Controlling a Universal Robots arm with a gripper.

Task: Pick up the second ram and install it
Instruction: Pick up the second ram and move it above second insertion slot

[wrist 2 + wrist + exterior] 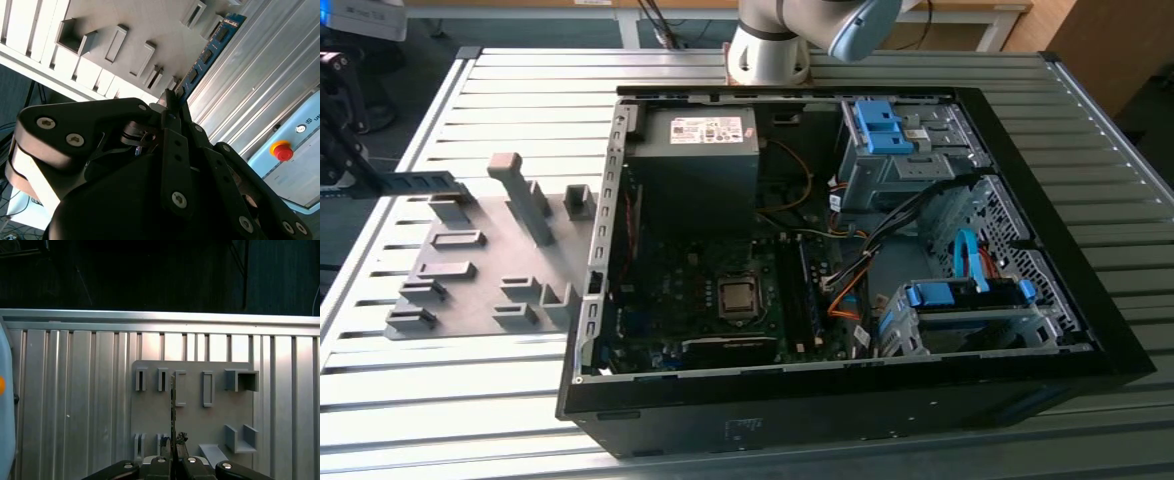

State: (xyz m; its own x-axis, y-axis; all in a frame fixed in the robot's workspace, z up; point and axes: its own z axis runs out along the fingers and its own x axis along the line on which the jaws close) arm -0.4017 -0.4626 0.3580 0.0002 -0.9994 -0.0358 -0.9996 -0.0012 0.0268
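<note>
My gripper [368,182] hangs at the exterior view's left edge, above the table beside the grey fixture plate [480,215]. It is shut on one end of the second ram [424,183], a thin blue-green stick that juts out level toward the plate. In the second wrist view the ram [207,52] shows its dark chips and runs away from the black fingers [172,107] over the plate's edge. In the first wrist view the ram [173,405] appears edge-on, rising from the gripper [173,452] across the plate [195,420].
An open black computer case [854,400] lies on the slatted metal table [454,400], with its motherboard [720,300], power supply [700,150] and blue drive bays [961,295] exposed. Grey blocks [520,195] stand on the plate. A red stop button [281,150] sits on a pale box.
</note>
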